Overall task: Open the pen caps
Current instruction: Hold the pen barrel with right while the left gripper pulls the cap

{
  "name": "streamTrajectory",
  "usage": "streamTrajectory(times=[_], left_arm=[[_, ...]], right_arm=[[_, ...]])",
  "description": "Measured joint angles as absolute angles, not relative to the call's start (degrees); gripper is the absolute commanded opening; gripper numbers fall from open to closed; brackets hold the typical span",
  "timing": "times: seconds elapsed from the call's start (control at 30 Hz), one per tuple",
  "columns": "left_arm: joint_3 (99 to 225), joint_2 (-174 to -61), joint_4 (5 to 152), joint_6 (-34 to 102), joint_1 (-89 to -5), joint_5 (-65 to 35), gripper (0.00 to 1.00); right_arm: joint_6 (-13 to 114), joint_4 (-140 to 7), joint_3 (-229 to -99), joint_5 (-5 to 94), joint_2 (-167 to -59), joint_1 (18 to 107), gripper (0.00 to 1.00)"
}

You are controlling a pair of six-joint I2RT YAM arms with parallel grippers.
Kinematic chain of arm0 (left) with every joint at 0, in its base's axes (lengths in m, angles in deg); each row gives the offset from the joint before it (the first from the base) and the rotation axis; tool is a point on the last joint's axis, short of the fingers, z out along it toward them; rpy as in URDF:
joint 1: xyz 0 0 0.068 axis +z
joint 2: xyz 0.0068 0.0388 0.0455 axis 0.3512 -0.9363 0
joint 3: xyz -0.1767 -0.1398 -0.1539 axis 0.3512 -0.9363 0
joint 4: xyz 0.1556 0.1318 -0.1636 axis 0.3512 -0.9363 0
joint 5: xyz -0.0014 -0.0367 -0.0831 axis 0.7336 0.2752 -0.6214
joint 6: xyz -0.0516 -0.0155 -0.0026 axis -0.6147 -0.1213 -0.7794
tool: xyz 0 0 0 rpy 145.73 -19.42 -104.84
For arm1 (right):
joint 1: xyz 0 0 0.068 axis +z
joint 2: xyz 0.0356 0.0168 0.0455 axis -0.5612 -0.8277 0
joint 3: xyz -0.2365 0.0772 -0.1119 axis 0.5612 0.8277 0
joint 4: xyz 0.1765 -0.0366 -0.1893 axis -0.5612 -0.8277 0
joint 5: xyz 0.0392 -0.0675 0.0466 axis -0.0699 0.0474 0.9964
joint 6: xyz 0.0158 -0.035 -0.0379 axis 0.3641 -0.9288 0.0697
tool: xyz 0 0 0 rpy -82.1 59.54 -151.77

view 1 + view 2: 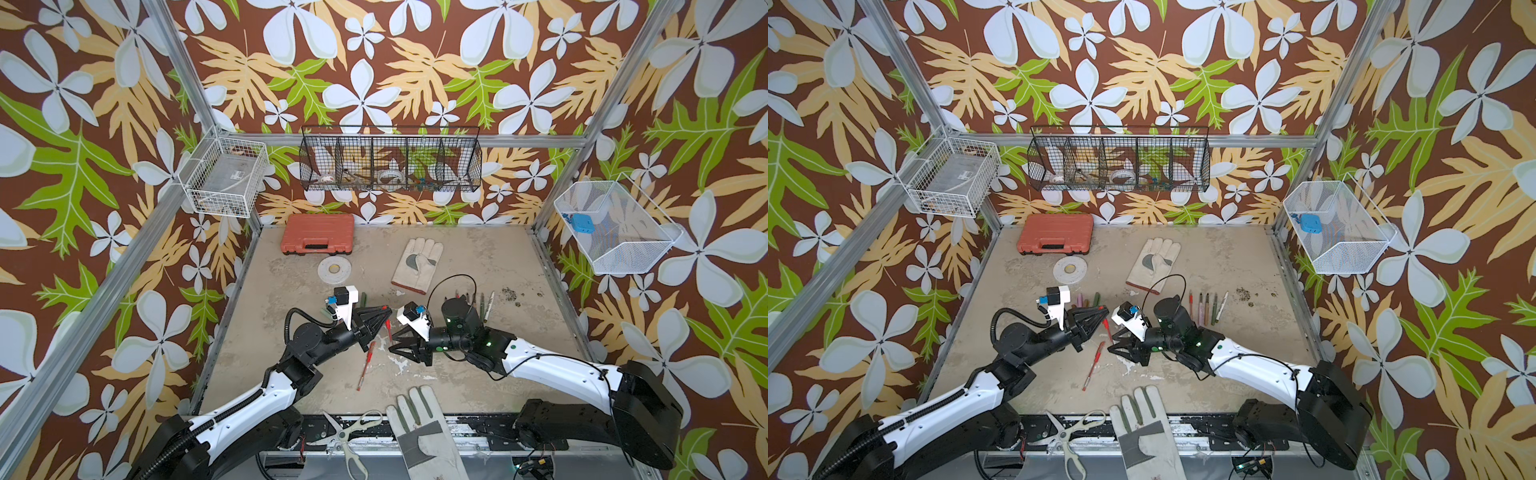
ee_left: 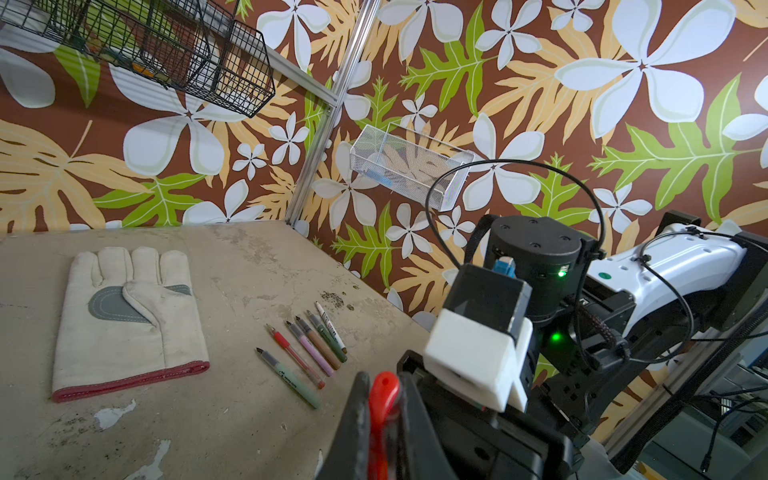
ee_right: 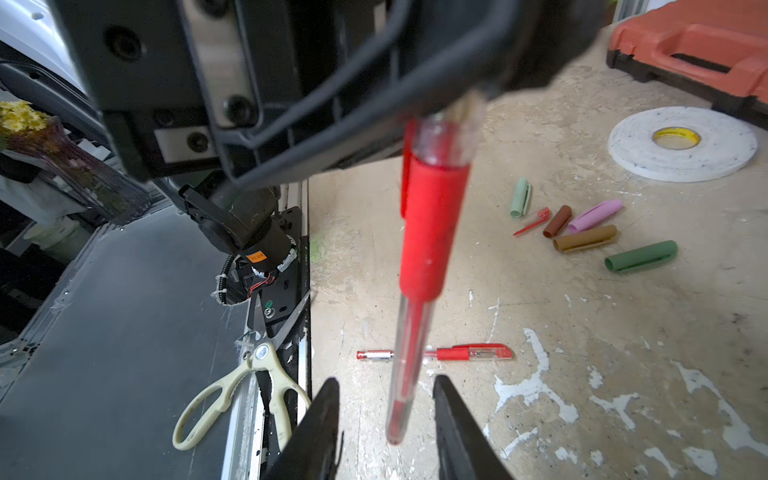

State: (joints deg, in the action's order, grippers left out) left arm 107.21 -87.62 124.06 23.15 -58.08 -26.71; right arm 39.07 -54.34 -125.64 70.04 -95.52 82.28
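Mid-table, L end effector [image 1: 385,309] clamps red pen [image 3: 432,232]; R end effector [image 3: 385,380] open astride it, scissors [image 3: 258,360] near

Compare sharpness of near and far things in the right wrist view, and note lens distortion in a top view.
Right wrist view: the left gripper is a soft blur, the red pen slightly soft, the loose caps crisp. In a top view the frame post leans outward: wide-angle perspective.

Both arms reach in from the table's [image 1: 478,266] near edge, wrists bent toward each other over its middle. The left gripper [image 1: 385,309] is clamped on a pen [image 1: 389,328]; the right gripper [image 1: 392,345], jaws apart, flanks its barrel without touching.
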Motion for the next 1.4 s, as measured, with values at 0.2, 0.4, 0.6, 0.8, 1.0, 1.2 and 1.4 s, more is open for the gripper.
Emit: streamTrajectory(times=[0.2, 0.4, 0.6, 0.8, 1.0, 1.2, 1.4], left_arm=[[105.4, -90.7, 128.4, 20.5, -58.1, -27.2, 0.00], [105.1, -93.1, 132.5, 18.9, -58.1, -29.1, 0.00], [104.2, -94.9, 137.0, 17.6, -58.1, -32.0, 0.00], [103.4, -97.3, 141.8, 15.8, -58.1, -33.9, 0.00], [103.3, -99.8, 145.6, 14.2, -58.1, -35.9, 0.00], [103.0, -100.2, 147.7, 13.3, -58.1, -36.4, 0.00], [103.0, -100.5, 148.5, 13.5, -58.1, -36.7, 0.00]], right_arm=[[40.0, -51.4, -122.2, 68.3, -90.4, 82.3, 0.36], [41.7, -48.9, -121.3, 65.4, -89.6, 82.3, 0.37], [42.2, -48.0, -121.3, 64.4, -90.8, 82.3, 0.37], [43.2, -46.7, -121.3, 66.0, -91.2, 82.3, 0.24], [43.4, -45.5, -121.1, 67.4, -91.7, 82.3, 0.25], [43.5, -44.9, -121.1, 68.9, -92.3, 82.3, 0.20], [44.7, -44.6, -121.2, 70.0, -92.8, 82.2, 0.04]])
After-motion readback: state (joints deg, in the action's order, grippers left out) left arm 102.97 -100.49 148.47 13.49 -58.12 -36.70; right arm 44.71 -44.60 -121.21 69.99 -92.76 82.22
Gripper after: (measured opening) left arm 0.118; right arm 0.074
